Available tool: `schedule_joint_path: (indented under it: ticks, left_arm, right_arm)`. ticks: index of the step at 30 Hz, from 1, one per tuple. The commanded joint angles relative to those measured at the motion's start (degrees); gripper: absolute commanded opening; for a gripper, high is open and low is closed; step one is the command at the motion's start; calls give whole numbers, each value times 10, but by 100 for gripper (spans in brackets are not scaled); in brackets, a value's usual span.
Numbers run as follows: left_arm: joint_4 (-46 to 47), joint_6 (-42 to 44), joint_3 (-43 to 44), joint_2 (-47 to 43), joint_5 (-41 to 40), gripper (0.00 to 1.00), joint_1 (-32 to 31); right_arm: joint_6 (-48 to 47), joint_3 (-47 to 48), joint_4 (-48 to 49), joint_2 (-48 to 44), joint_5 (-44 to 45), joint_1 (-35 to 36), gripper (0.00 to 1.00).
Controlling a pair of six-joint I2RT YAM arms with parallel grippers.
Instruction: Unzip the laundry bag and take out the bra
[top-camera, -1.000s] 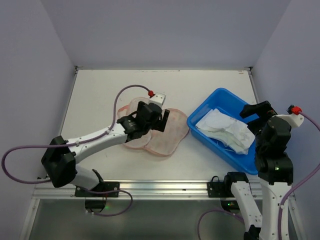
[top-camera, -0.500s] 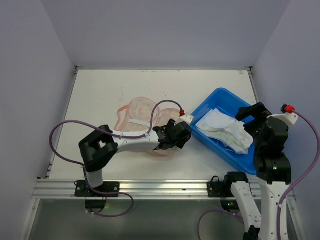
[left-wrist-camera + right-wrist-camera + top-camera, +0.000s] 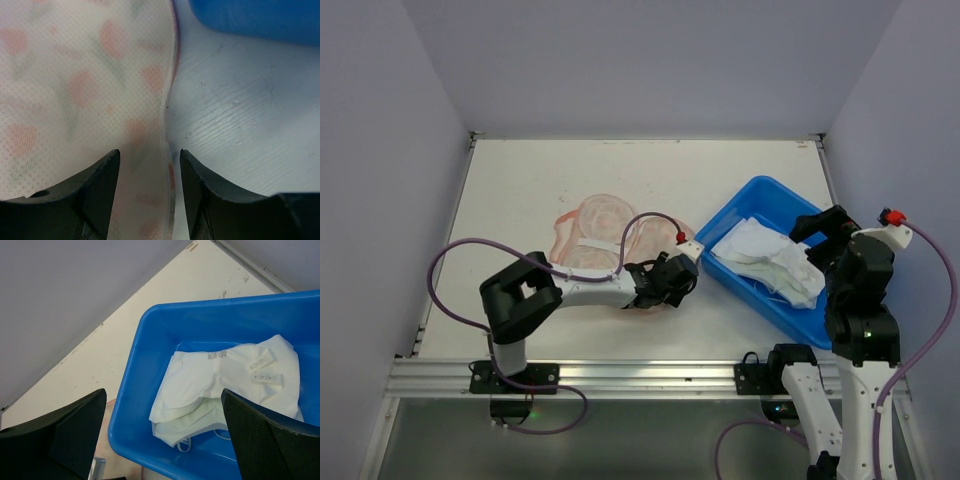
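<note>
Left end effector (image 3: pixel 149 159) at the edge of the pale pink, peanut-shaped fabric laundry bag (image 3: pixel 75 90).
Its jaws stand half apart astride the bag's seam, on the side nearest the blue plastic tub (image 3: pixel 130 390), gripping nothing. The right end effector (image 3: pixel 162 405) gapes empty above that tub, where the white padded bra (image 3: pixel 200 380) lies. The bag looks light and limp: pinch the zip tab, not visible here.

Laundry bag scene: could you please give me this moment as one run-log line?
left fingers: apart, astride laundry bag edge | right fingers: open above blue tub | bra: in tub
</note>
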Motion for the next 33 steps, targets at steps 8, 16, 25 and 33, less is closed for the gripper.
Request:
schedule_joint_path:
  ticks: [8,16,25,33]
  left_arm:
    - [34,-24,-15,22,-2,44,-3]
    - [35,-34,-30,27,3,48,-5]
    - [16,-45,-34,9,-24,1,-4]
    - [-36,-28,-14,-106,-53,0,10]
  right_arm:
    - [-10,-9,27,3,-5,1,99]
    - [-10,-13,32,4,-10,1,99]
    - [-11,-11,32,4,-11,1,99]
    - [-13,-8,32,3,-12,1,99]
